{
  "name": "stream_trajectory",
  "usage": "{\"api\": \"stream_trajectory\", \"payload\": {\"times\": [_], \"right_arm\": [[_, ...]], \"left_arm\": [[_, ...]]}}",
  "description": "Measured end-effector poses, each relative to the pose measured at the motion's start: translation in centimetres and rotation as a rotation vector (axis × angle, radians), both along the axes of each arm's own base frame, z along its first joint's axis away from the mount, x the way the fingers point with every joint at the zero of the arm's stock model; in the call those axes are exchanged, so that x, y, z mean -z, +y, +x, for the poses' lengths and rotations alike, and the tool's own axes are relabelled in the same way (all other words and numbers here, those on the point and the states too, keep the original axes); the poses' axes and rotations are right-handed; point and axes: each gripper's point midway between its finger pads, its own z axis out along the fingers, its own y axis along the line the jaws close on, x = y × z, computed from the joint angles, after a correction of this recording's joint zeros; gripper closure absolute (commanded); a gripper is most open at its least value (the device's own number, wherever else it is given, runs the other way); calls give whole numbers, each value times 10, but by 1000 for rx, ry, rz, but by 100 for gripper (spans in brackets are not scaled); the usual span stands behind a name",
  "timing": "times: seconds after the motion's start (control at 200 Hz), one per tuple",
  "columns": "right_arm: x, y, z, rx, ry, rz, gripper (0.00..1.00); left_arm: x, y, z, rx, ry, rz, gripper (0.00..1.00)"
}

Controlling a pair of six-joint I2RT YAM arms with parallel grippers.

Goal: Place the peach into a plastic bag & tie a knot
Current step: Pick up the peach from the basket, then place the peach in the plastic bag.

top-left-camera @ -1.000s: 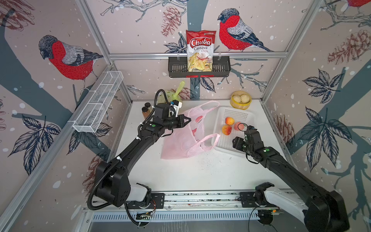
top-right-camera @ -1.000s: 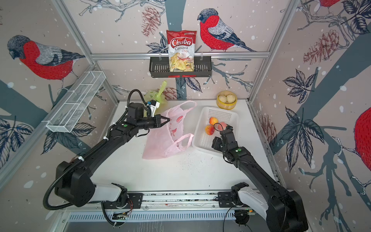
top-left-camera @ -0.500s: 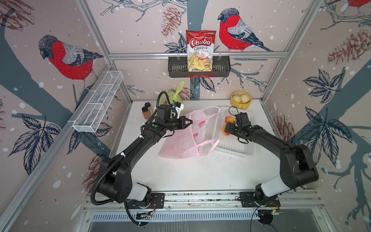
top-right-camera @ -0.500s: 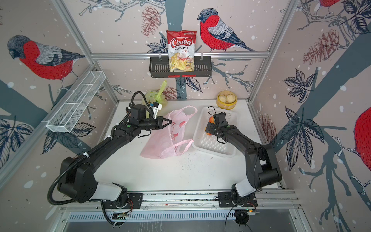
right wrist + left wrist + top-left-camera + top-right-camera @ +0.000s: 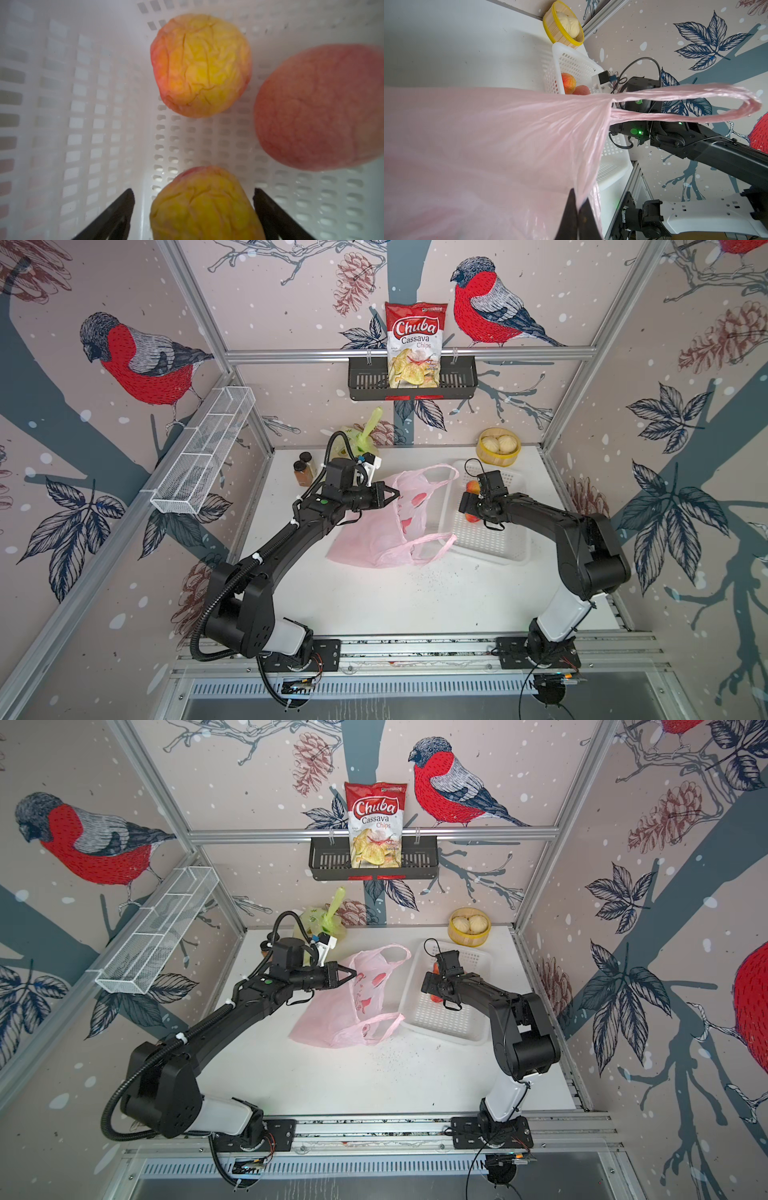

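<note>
A pink plastic bag [image 5: 374,539] lies on the white table with its mouth facing the white basket [image 5: 498,558]. My left gripper [image 5: 392,492] is shut on the bag's upper rim and holds it raised; the wrist view shows the film pinched between the fingertips [image 5: 578,199]. Three peaches lie in the basket. My right gripper [image 5: 193,190] is open and reaches down into the basket, one finger on each side of the nearest peach [image 5: 205,205], with a gap showing on one side. Two more peaches [image 5: 200,64] [image 5: 320,108] lie beyond it.
A yellow steamer with buns [image 5: 498,445] stands behind the basket. Two spice jars [image 5: 303,470] and a green bag [image 5: 361,439] sit at the back left. A chips bag in a black rack [image 5: 415,348] hangs on the back wall, a wire shelf [image 5: 203,452] on the left wall.
My right arm swung from the basket's front edge back over the peaches and came down around one. The left gripper kept its hold on the bag rim and lowered it slightly.
</note>
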Motion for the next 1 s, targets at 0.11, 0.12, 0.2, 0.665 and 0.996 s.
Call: {"api": "stream_trajectory", "payload": {"times": [0.11, 0.12, 0.2, 0.665, 0.996], "right_arm": [[1, -1, -8, -1, 7, 9, 38], [1, -1, -9, -2, 5, 9, 39], [-9, -1, -15, -7, -16, 24, 46], [-175, 70, -115, -257, -374, 250, 55], [-214, 143, -131, -417, -385, 328, 54]], "left_arm": [[0, 0, 0, 0, 0, 0, 100], [0, 0, 1, -1, 0, 0, 100], [2, -1, 2, -2, 1, 1, 100], [13, -1, 12, -31, 33, 9, 100], [10, -6, 8, -29, 41, 1, 100]]}}
